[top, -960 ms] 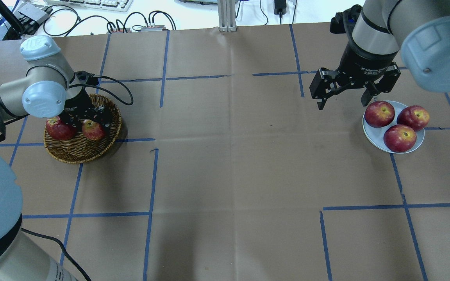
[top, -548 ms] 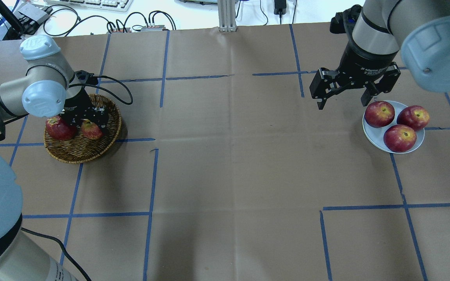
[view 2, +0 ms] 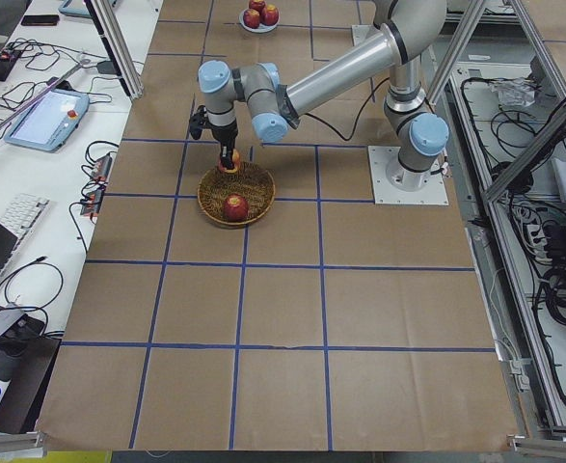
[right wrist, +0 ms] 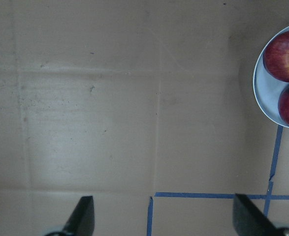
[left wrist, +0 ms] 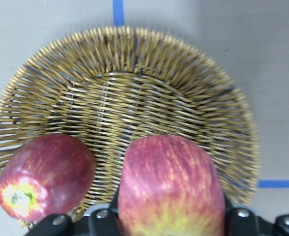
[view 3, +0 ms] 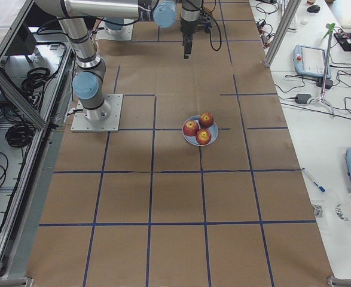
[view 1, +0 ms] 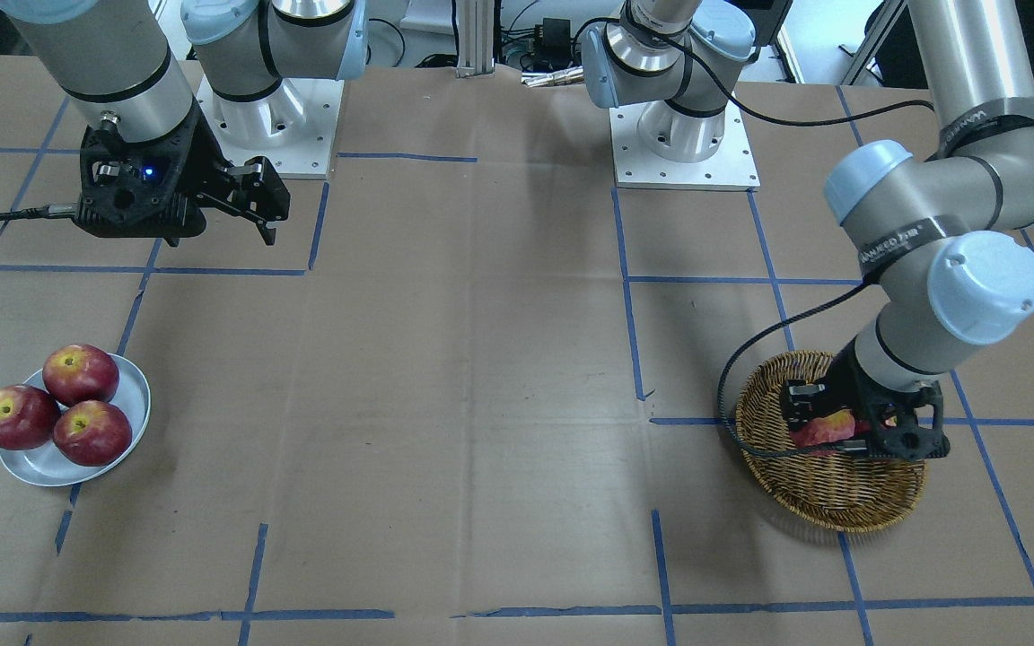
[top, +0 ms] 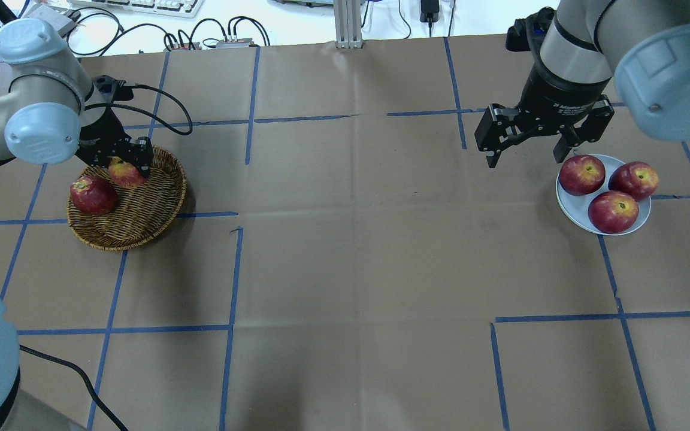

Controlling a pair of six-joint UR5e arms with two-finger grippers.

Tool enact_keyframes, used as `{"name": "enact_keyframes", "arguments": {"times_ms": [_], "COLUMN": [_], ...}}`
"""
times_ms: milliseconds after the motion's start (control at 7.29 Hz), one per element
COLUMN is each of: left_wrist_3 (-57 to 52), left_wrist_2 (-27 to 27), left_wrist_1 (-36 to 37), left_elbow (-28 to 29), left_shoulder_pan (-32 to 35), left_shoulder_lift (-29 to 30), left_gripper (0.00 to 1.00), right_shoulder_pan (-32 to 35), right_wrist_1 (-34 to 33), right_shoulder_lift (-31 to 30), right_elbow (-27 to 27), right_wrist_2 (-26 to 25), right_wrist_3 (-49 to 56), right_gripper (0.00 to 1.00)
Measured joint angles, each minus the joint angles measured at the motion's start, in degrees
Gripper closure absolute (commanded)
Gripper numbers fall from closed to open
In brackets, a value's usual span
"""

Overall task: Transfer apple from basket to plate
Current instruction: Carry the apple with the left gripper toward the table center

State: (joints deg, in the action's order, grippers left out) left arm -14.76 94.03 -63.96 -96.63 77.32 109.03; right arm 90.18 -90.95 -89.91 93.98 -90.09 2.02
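The streaked light-red apple (top: pixel 124 175) is held in my left gripper (top: pixel 122 170), lifted a little above the far side of the wicker basket (top: pixel 141 239). The left wrist view shows the apple (left wrist: pixel 169 189) between the jaws with the basket (left wrist: pixel 159 93) below. The front view shows the apple (view 1: pixel 827 432) in the gripper over the basket (view 1: pixel 840 516). The pale blue plate (top: pixel 571 206) at the right carries three dark red apples. My right gripper (top: pixel 524 149) is open and empty, hovering just left of and beyond the plate.
One darker red apple (top: pixel 93 194) lies in the basket's left part, also in the left wrist view (left wrist: pixel 46 179). The left arm's cable (top: pixel 165 108) loops beside the basket. Blue tape lines cross the brown table.
My left gripper has risen and moved toward the basket's far side, carrying the streaked apple up off the basket floor. The right arm has not moved.
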Motion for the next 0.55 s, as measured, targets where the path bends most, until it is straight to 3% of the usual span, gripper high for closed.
{"name": "enact_keyframes", "arguments": {"times_ms": [548], "left_wrist_3": [20.9], "left_wrist_2": [0.0], "left_wrist_1": [2.6], "left_elbow": [0.0], "left_shoulder_pan": [22.8], "left_shoulder_lift": [1.4], "left_gripper": [0.68], "right_shoulder_pan": [0.0], "right_wrist_1": [0.0], "right_shoulder_lift": [0.0], "right_elbow": [0.0], "right_wrist_2": [0.0], "right_wrist_3": [0.0], "right_gripper": [0.00]}}
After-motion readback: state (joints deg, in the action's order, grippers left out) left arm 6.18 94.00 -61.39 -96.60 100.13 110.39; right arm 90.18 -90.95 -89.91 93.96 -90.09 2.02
